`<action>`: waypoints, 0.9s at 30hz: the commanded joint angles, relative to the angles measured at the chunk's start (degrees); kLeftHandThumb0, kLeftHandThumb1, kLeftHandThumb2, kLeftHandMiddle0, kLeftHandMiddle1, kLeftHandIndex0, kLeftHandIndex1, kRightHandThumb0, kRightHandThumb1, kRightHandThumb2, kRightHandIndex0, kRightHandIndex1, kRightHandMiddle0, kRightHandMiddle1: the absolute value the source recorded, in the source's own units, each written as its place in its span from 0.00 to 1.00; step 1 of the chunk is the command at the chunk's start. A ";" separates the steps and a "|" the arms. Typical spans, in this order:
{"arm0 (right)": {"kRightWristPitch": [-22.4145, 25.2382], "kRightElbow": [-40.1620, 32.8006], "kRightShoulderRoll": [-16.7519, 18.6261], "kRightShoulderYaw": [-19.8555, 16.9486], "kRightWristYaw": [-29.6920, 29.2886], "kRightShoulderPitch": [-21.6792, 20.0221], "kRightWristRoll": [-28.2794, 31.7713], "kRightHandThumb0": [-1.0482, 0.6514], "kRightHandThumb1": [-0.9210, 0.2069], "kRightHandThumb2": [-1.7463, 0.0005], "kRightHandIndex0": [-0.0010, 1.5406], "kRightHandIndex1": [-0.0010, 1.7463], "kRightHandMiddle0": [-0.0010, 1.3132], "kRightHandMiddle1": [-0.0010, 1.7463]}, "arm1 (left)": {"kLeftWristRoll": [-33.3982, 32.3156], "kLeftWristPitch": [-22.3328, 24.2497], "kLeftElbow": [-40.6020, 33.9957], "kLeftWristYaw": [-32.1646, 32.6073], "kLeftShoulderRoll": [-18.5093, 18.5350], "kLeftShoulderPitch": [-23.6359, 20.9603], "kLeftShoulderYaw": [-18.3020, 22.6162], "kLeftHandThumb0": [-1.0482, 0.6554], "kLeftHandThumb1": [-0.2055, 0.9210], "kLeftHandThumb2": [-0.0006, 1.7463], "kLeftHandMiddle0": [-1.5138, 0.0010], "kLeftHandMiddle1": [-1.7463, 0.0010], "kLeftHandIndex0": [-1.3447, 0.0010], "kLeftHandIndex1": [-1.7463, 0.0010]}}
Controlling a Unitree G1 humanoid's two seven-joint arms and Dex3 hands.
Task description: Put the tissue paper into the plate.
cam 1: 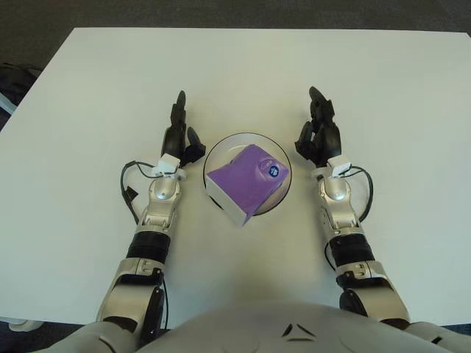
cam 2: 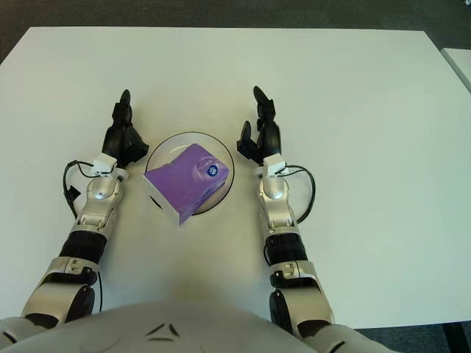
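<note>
Tissue paper: your purple tissue pack [cam 1: 247,182] already lies in the plate [cam 1: 282,155], tilted, with its lower-left corner hanging out over the near-left rim toward the table [cam 1: 88,88].
Plate: you have it at the middle of the table, between the two hands, with a bare strip of rim showing on the far and right sides.
Long axis: the pack runs diagonally, from near-left to far-right, its blue round label at the far-right end.
Left hand: your left hand [cam 1: 179,136] sits just beside the plate's left rim, fingers relaxed and pointing away from you, holding nothing.
Right hand: your right hand [cam 1: 318,137] sits near the plate's right rim, a little farther off than the left, fingers loosely spread and empty.
Which way the pack lies: from the left hand it is to the right and slightly nearer you; from the right hand it is to the left and slightly nearer you.
Nearer hand: your left hand is closer to the overhanging corner, so any nudge to seat the pack fully would fall to it, by my reading.
Task state: you can judge the placement essentially done; only the overhang leaves a doubt.
Risk: if you push the corner from the left, the light plate may slide rather than the pack settle.
</note>
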 commanded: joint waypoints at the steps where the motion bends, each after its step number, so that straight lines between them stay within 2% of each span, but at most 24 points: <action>1: 1.05 -2.08 0.18 -0.28 0.35 2.08 1.20 0.23 0.00 0.41 0.12 0.03 0.00 0.30 | 0.51 2.77 2.37 -0.44 -0.72 4.52 -0.53 0.09 1.00 0.69 1.00 1.00 1.00 0.91; 7: 2.25 -3.41 0.37 -0.34 1.06 3.14 1.52 0.25 0.00 0.41 0.13 0.03 0.00 0.32 | 0.51 3.11 1.89 -0.56 -0.77 4.76 -0.60 0.09 1.00 0.69 1.00 1.00 1.00 0.91; 11: 5.43 -6.22 0.50 -0.18 1.37 5.40 1.83 0.25 0.00 0.43 0.14 0.03 0.00 0.34 | 0.21 3.96 1.59 -1.00 -0.74 4.87 -0.60 0.09 1.00 0.69 1.00 1.00 1.00 0.91; 17: 10.70 -9.48 1.57 -0.04 1.07 6.89 2.68 0.26 0.00 0.49 0.15 0.03 0.00 0.38 | 0.33 3.70 1.67 -0.78 -0.78 4.83 -0.52 0.09 1.00 0.69 1.00 1.00 1.00 0.91; 20: 13.31 -10.87 2.20 -0.05 0.55 7.38 2.76 0.27 0.00 0.55 0.16 0.03 0.00 0.40 | 0.51 3.49 1.71 -0.59 -0.80 4.84 -0.55 0.09 1.00 0.69 1.00 1.00 1.00 0.92; 24: 17.31 -11.95 2.78 -0.26 -0.17 7.92 2.59 0.26 0.00 0.60 0.17 0.03 0.00 0.39 | 0.60 3.26 1.82 -0.52 -0.73 4.75 -0.50 0.09 1.00 0.69 1.00 1.00 1.00 0.91; 27: 18.53 -11.47 2.58 -0.77 -0.18 8.08 2.73 0.26 0.00 0.61 0.18 0.04 0.00 0.39 | 0.45 3.10 1.83 -0.63 -0.73 4.76 -0.43 0.09 1.00 0.69 0.99 1.00 1.00 0.91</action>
